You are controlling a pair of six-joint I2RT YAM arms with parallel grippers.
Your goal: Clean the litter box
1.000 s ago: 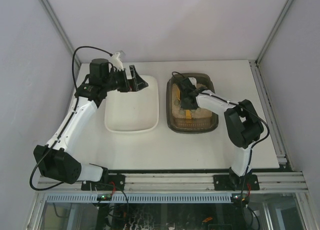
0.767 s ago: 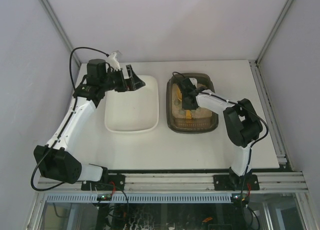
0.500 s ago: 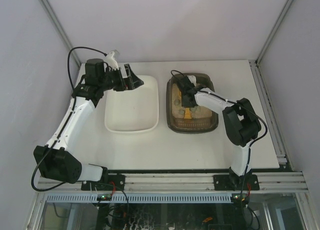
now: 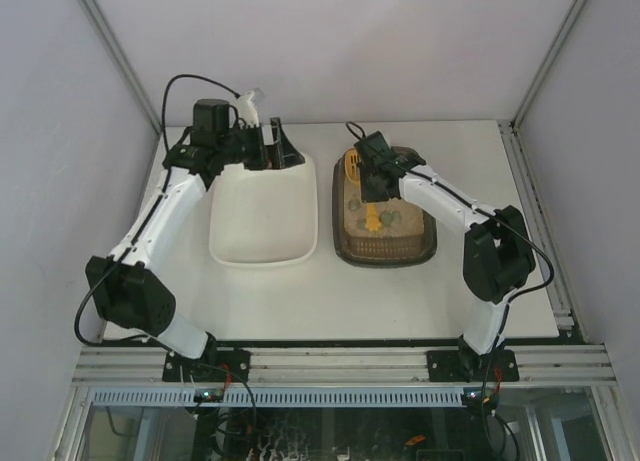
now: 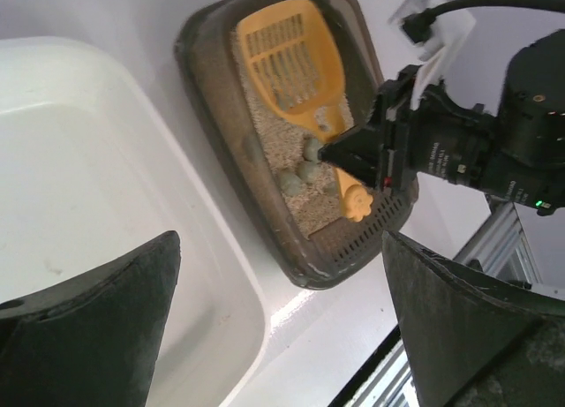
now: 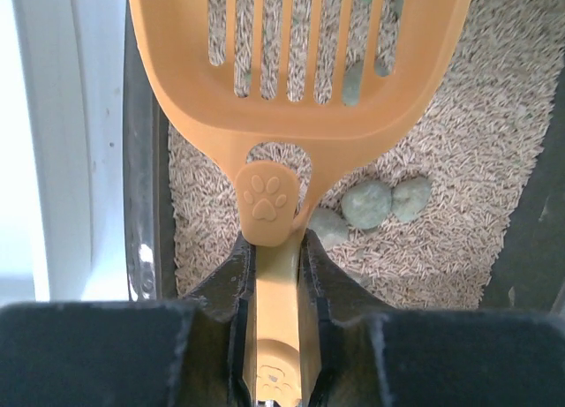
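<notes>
You grip the scoop (image 6: 300, 131) by its handle in your right pincer (image 6: 275, 248), in the litter box (image 4: 385, 259) right of the white tub (image 4: 262, 260). Grey clumps (image 6: 366, 204) lie unscooped (most work remains), and your left pincer (image 5: 282, 319) gapes empty.

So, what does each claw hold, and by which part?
The right claw grips the orange scoop by its handle. The left claw is open, holding nothing.

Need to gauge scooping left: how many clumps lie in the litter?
3 in the open: one clump nearest the scoop handle, a second and third side by side beyond. Greenish patches behind the scoop's slots suggest more, half hidden.
</notes>
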